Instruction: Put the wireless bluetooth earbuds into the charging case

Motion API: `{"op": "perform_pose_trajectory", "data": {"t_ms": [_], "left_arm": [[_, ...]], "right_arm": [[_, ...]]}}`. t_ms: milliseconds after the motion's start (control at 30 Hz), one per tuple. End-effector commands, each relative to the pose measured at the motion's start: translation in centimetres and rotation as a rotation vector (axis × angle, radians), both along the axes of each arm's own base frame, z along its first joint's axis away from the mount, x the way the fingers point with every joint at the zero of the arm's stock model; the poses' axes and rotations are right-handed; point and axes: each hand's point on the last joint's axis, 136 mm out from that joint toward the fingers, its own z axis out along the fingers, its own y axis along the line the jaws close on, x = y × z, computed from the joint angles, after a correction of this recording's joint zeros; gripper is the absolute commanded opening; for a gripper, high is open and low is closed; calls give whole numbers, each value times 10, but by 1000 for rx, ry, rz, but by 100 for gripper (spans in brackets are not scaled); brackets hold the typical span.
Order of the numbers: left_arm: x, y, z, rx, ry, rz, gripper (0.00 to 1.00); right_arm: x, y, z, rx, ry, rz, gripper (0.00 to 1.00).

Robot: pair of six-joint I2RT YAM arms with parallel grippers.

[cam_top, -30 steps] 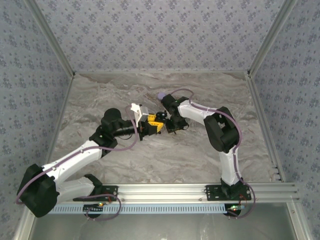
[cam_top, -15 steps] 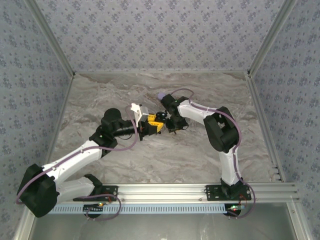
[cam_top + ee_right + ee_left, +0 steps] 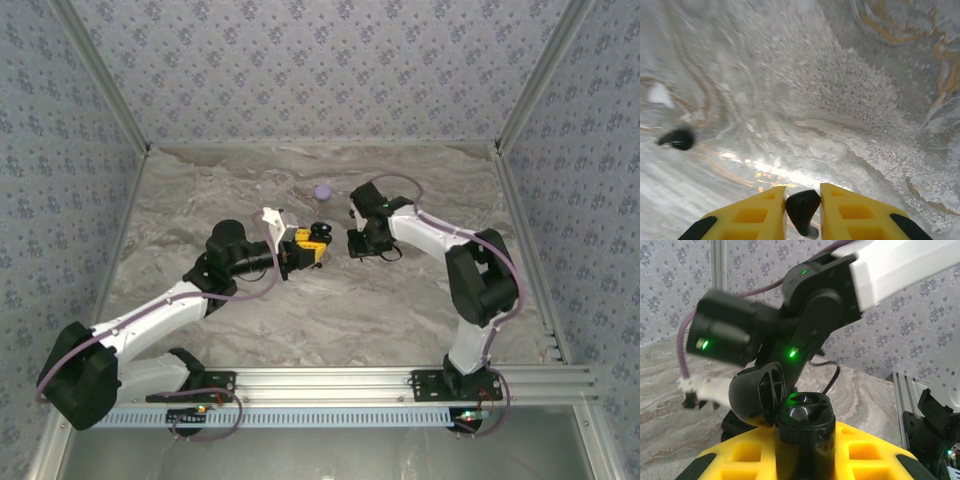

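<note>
My left gripper point(image 3: 316, 246) is shut on the black charging case point(image 3: 320, 233), holding it upright. In the left wrist view the case point(image 3: 805, 427) stands between the yellow fingers point(image 3: 735, 455), its lid point(image 3: 757, 392) swung open to the left and two dark sockets showing. A little to the right, my right gripper point(image 3: 362, 247) is shut on a small black curved piece with a pale tip point(image 3: 801, 206). A pale-lilac round object lies on the table behind both grippers.
A second small black piece point(image 3: 677, 139) lies on the marble tabletop point(image 3: 400, 310) left of my right gripper, with a pale blurred patch point(image 3: 660, 94) beyond it. Patterned walls enclose the table. The right arm point(image 3: 815, 305) looms close above the case.
The right gripper has closed on the black piece and drawn back to the right, away from the case. The left arm has stayed almost still.
</note>
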Motion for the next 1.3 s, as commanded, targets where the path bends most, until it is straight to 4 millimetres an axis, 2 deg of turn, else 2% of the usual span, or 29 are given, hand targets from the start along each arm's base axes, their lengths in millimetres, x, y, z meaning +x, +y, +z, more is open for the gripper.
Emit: {"op": "perform_pose_trajectory", "data": {"t_ms": [0, 67, 167, 367, 700, 800, 867, 1100, 1267], "left_arm": [[7, 2, 18, -63, -55, 35, 21], [10, 3, 18, -69, -56, 52, 21], [15, 5, 20, -85, -65, 80, 21], [21, 8, 21, -100, -84, 122, 21], [24, 8, 21, -109, -99, 141, 21], [27, 8, 21, -110, -100, 154, 21], [27, 8, 20, -107, -102, 162, 21], [30, 7, 21, -107, -109, 177, 21], [31, 6, 21, -104, -111, 176, 21]], "right_arm": [[3, 12, 31, 143, -63, -11, 22], [7, 13, 49, 191, -105, -17, 22], [1, 10, 61, 240, -128, -26, 22], [-1, 13, 108, 353, -228, -14, 22], [-10, 26, 188, 543, -369, 28, 23], [-14, 29, 203, 571, -390, 41, 23], [-15, 31, 224, 598, -426, 52, 23], [-27, 41, 259, 666, -486, 92, 24], [-34, 53, 278, 706, -515, 121, 24]]}}
